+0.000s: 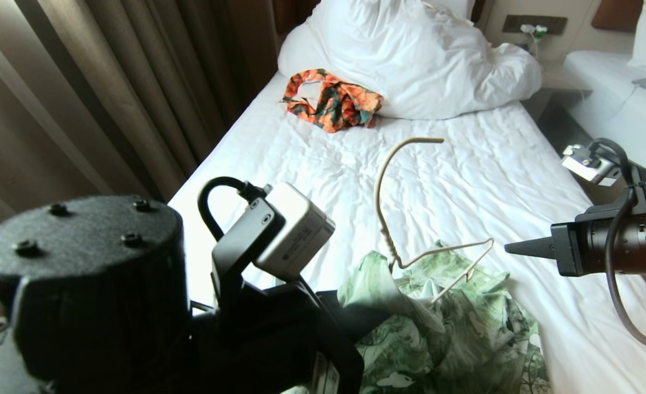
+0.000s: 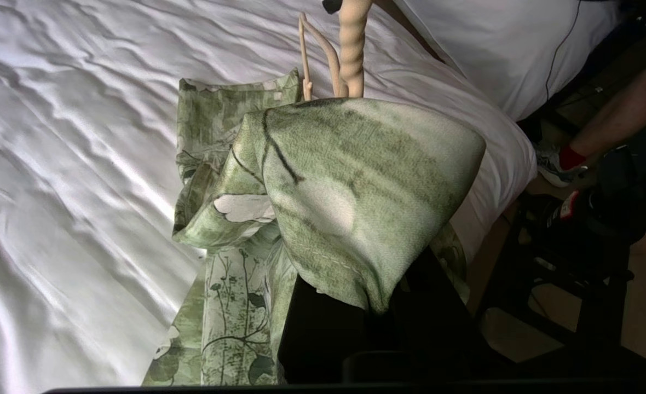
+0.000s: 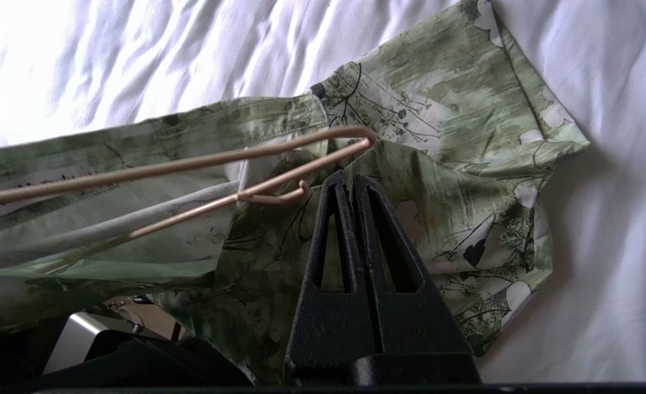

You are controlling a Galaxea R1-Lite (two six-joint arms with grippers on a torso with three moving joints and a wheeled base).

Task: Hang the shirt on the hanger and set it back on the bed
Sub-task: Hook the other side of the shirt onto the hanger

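Shirt [image 1: 454, 323] on bed [image 1: 465, 180] edge, half over hanger [image 1: 410, 230]. Left pincer [image 2: 328, 306] clenched under cloth, apparently holding shirt. Right pincer [image 3: 350, 183] clenched, empty, just short of hanger's bare shoulder. Fabric light, limp, slippery; wire stiff, best held at neck.

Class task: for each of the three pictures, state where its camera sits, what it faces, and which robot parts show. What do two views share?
Head view: from the head, down onto the bed; both arms show.
Left wrist view: behind the left gripper, draped by the shirt.
Right wrist view: behind the shut right gripper, facing the hanger.
All share shirt and hanger.
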